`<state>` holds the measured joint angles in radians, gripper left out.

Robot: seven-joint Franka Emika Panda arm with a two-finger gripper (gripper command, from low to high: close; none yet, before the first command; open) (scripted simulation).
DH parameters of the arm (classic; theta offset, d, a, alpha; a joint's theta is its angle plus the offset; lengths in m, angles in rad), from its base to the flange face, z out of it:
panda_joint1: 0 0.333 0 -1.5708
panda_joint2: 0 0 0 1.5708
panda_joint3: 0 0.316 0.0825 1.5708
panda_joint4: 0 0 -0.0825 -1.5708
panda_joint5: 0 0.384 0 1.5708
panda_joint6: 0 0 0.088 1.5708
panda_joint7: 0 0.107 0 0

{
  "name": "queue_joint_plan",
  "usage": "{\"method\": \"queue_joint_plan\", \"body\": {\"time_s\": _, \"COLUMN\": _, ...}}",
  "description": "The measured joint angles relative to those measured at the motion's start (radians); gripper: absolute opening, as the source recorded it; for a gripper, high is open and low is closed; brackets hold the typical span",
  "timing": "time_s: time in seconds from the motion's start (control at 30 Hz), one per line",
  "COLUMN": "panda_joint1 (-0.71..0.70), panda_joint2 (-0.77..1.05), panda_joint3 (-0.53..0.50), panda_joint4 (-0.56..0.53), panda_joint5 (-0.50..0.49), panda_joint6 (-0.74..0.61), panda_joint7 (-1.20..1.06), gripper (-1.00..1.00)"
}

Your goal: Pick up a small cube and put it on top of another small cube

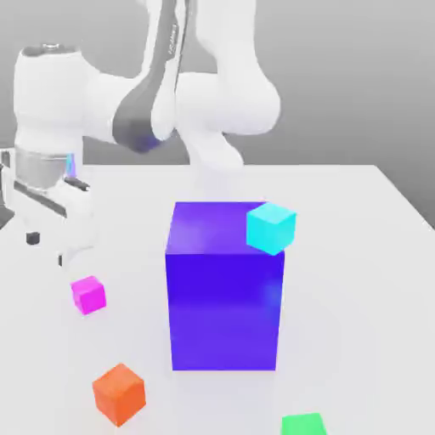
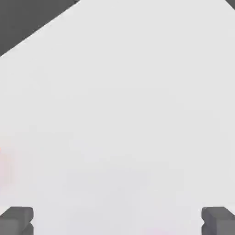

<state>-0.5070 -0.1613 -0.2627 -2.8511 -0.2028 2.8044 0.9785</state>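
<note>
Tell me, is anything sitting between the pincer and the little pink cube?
No. In the exterior view, only bare white table separates the open pincer from the pink cube, which lies just below and right of it.

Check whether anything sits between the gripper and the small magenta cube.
Nothing visible does. The open gripper hangs over bare table just behind the magenta cube. The big blue block and the orange cube stand off to the side.
</note>
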Motion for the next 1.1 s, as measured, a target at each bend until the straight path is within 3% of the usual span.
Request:
{"method": "queue_joint_plan", "body": {"time_s": 0.13, "panda_joint1": -0.020, "panda_joint2": 0.082, "panda_joint3": -0.067, "panda_joint4": -0.077, "panda_joint5": 0.083, "panda_joint6": 0.074, "panda_joint7": -0.055, "gripper": 0.00}}
{"method": "queue_joint_plan", "body": {"time_s": 0.27, "panda_joint1": -0.027, "panda_joint2": 0.170, "panda_joint3": -0.054, "panda_joint4": -0.083, "panda_joint5": 0.215, "panda_joint6": 0.144, "panda_joint7": -0.139, "gripper": 0.00}}
{"method": "queue_joint_plan", "body": {"time_s": 0.43, "panda_joint1": -0.112, "panda_joint2": 0.286, "panda_joint3": 0.086, "panda_joint4": -0.058, "panda_joint5": 0.397, "panda_joint6": 0.233, "panda_joint7": -0.265, "gripper": 0.00}}
{"method": "queue_joint_plan", "body": {"time_s": 0.53, "panda_joint1": -0.205, "panda_joint2": 0.355, "panda_joint3": 0.191, "panda_joint4": -0.045, "panda_joint5": 0.450, "panda_joint6": 0.289, "panda_joint7": -0.307, "gripper": 0.00}}
{"method": "queue_joint_plan", "body": {"time_s": 0.6, "panda_joint1": -0.262, "panda_joint2": 0.400, "panda_joint3": 0.246, "panda_joint4": -0.040, "panda_joint5": 0.458, "panda_joint6": 0.328, "panda_joint7": -0.319, "gripper": 0.00}}
{"method": "queue_joint_plan", "body": {"time_s": 0.63, "panda_joint1": -0.281, "panda_joint2": 0.418, "panda_joint3": 0.264, "panda_joint4": -0.038, "panda_joint5": 0.458, "panda_joint6": 0.343, "panda_joint7": -0.322, "gripper": -1.00}}
{"method": "queue_joint_plan", "body": {"time_s": 0.87, "panda_joint1": -0.288, "panda_joint2": 0.419, "panda_joint3": 0.269, "panda_joint4": -0.038, "panda_joint5": 0.450, "panda_joint6": 0.345, "panda_joint7": -0.316, "gripper": -1.00}}
{"method": "queue_joint_plan", "body": {"time_s": 1.1, "panda_joint1": -0.180, "panda_joint2": 0.274, "panda_joint3": 0.134, "panda_joint4": -0.062, "panda_joint5": 0.323, "panda_joint6": 0.226, "panda_joint7": -0.211, "gripper": -1.00}}
